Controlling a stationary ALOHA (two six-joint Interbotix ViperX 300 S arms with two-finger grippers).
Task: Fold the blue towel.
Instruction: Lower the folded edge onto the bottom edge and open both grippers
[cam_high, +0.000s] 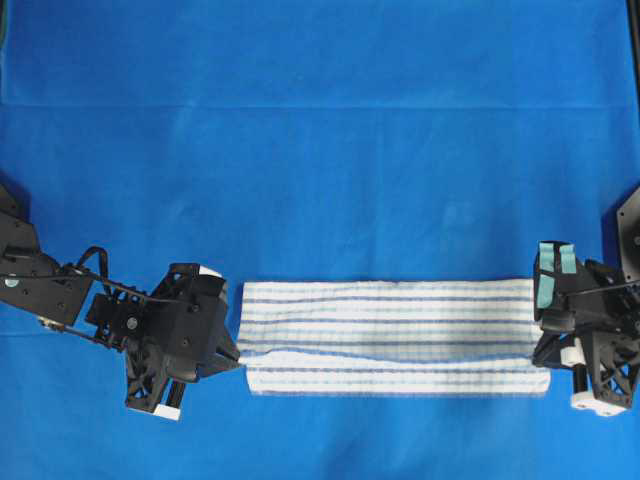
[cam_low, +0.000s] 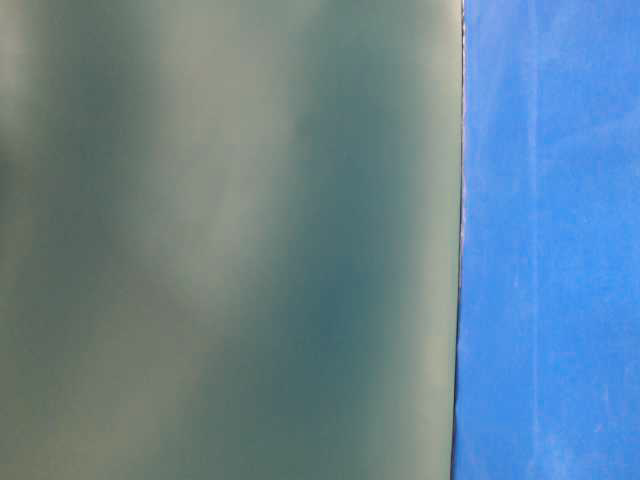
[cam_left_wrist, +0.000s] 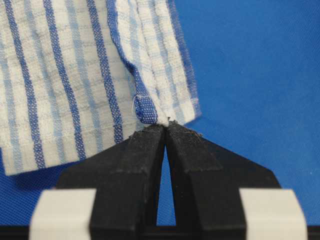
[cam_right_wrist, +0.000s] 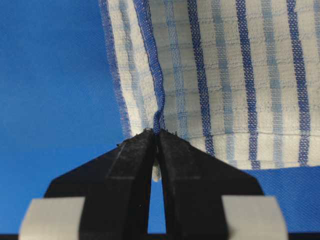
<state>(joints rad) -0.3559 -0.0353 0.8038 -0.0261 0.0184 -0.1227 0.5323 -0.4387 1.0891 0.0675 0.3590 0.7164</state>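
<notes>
In the left wrist view, the left gripper (cam_left_wrist: 165, 127) is at the lower middle of the frame. Its black fingers (cam_left_wrist: 137, 165) are pressed together at the tips and pinch a corner of the towel (cam_left_wrist: 75, 75), where a folded edge with a dark-blue stripe comes down to them. The towel fills the upper left of this frame and lies on the blue cover (cam_left_wrist: 260, 75).

In the right wrist view, the right gripper (cam_right_wrist: 156, 134) is also at the lower middle. Its fingers (cam_right_wrist: 185, 165) are closed on a fold of the towel (cam_right_wrist: 240, 75); a little white cloth shows between them below the tips. The towel fills the upper right here.

In the overhead view, the towel (cam_high: 390, 335) is a long band across the lower middle of the cover (cam_high: 320, 150), with a layer folded along its length. The left gripper (cam_high: 236, 352) holds its left end, the right gripper (cam_high: 543, 345) its right end.

The table-level view is mostly a blurred grey-green surface (cam_low: 230, 240), with blue on the right.
</notes>
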